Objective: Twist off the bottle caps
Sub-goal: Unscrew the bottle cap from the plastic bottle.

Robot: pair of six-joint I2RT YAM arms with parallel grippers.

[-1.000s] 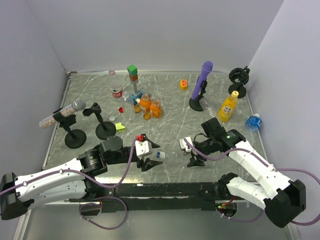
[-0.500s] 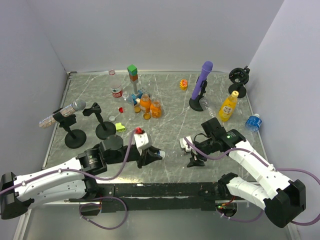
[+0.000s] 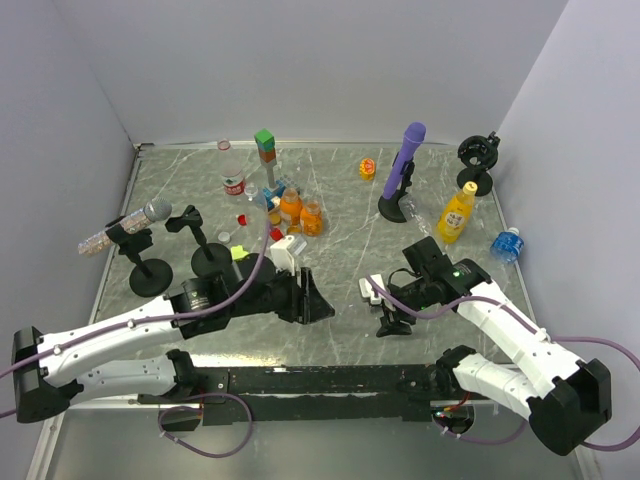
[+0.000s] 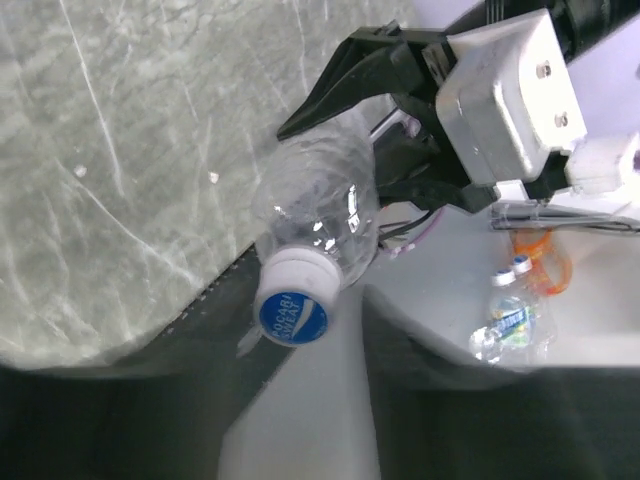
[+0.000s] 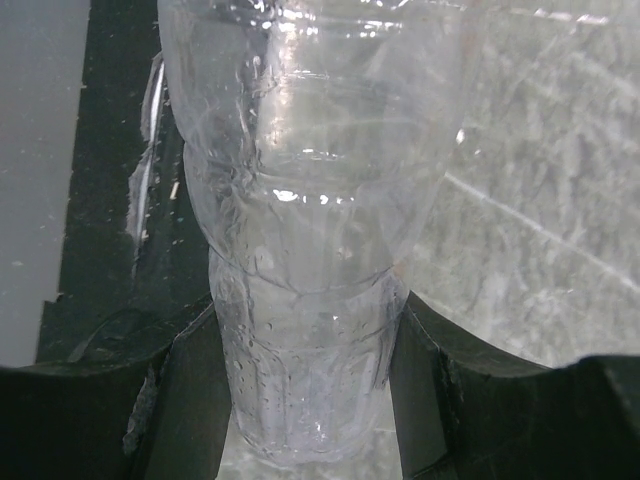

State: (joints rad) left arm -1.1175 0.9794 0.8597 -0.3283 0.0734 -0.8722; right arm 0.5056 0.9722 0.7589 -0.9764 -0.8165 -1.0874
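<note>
Pinching clear bottle (image 5: pixel 310 150), right tool (image 5: pixel 305 335) half-spread.

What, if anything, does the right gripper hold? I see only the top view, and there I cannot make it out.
Observer: In the right wrist view, the right gripper is shut on a clear bottle.
Operator: Is a cap on it?
Observer: Yes. The left wrist view shows a white cap with a blue top on its neck.
Operator: Where along the bottle is the grip?
Observer: At the end far from the cap.
</note>
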